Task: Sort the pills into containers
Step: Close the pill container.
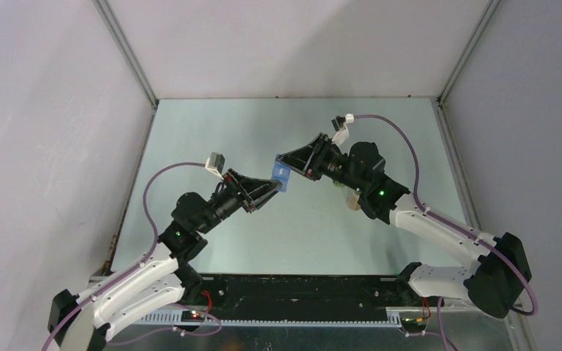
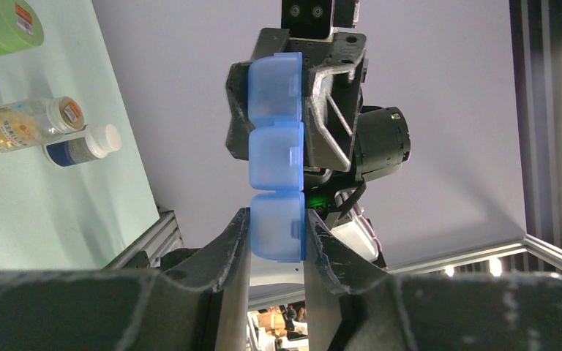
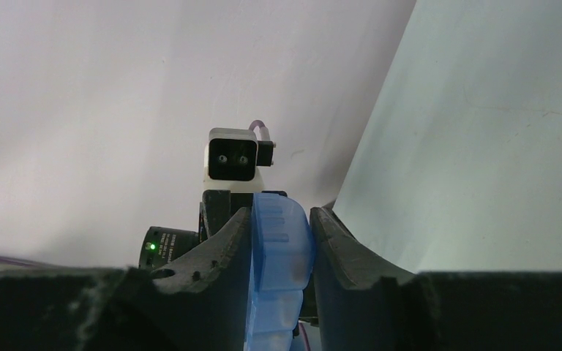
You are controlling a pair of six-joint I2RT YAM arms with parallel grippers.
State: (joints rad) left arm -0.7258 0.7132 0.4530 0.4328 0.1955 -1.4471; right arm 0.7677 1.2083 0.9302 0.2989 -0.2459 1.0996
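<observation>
- The pale green desk (image 1: 212,241) is bare under the two arms where they meet, so anything dropped there would fall some way and could bounce or roll.
- The left tool (image 2: 276,219) is pressed onto the near end compartment of the translucent blue plastic pill organiser (image 2: 276,146), one finger on each flat side.
- The right tool (image 3: 282,219) comes from the far right and pinches the other end of the pill organiser, its fingers lying against both faces.
- The pill organiser itself hangs in the air above the middle of the desk, bridged between the two tools and touching nothing else.
- With both ends gripped, any uneven pull or twist could bend the strip, pop a lid, or tear it out of the weaker grip.
- If one tool lets go too soon, the strip could swing on the other and slip out.
- A green-lidded jar (image 2: 4,25), a clear bottle of yellow pills (image 2: 25,124) and a small white-capped bottle (image 2: 84,145) sit on the desk right of centre, close to the right arm, where a low sweep could knock them.
</observation>
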